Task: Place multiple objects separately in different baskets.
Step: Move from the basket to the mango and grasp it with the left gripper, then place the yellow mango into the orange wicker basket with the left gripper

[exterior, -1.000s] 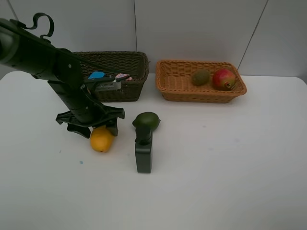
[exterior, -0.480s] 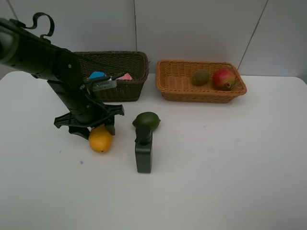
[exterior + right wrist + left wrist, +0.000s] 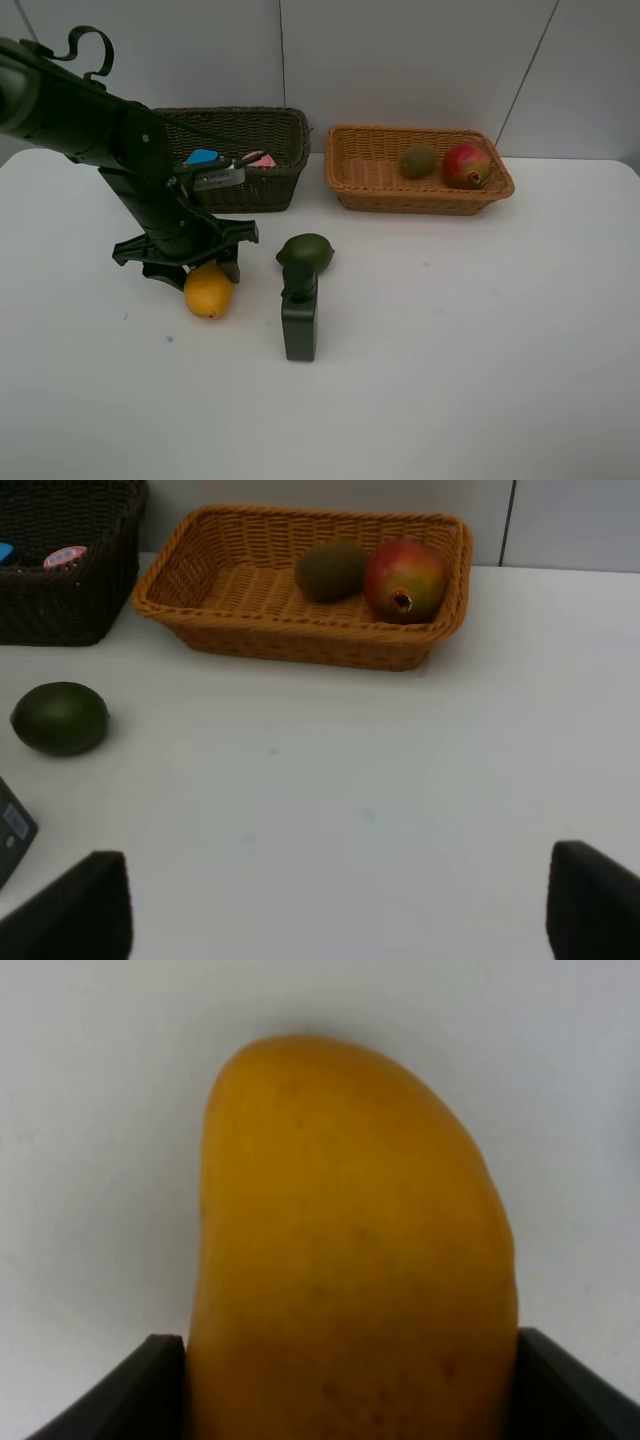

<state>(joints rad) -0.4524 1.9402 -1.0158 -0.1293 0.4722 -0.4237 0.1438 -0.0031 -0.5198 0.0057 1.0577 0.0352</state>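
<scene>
My left gripper [image 3: 196, 270] is down on the table, shut on the orange-yellow mango [image 3: 208, 291]. In the left wrist view the mango [image 3: 350, 1250] fills the gap and both fingers [image 3: 120, 1390] press its sides. Just to its right lie the green avocado [image 3: 305, 251] and the dark green bottle [image 3: 299, 318]. The dark basket [image 3: 270, 150] holds a blue eraser [image 3: 201, 157] and a pink item [image 3: 262, 160]. The orange basket [image 3: 370, 175] holds the kiwi [image 3: 418, 161] and the pomegranate [image 3: 467, 164]. In its own wrist view my right gripper [image 3: 340, 910] stands open over bare table.
Both baskets stand side by side along the back edge by the wall. The left arm leans across the front of the dark basket. The right wrist view shows the avocado [image 3: 60, 718], a corner of the bottle [image 3: 12, 828] and the orange basket [image 3: 250, 590].
The left gripper's fingers have closed in on the mango. Nothing else has moved.
</scene>
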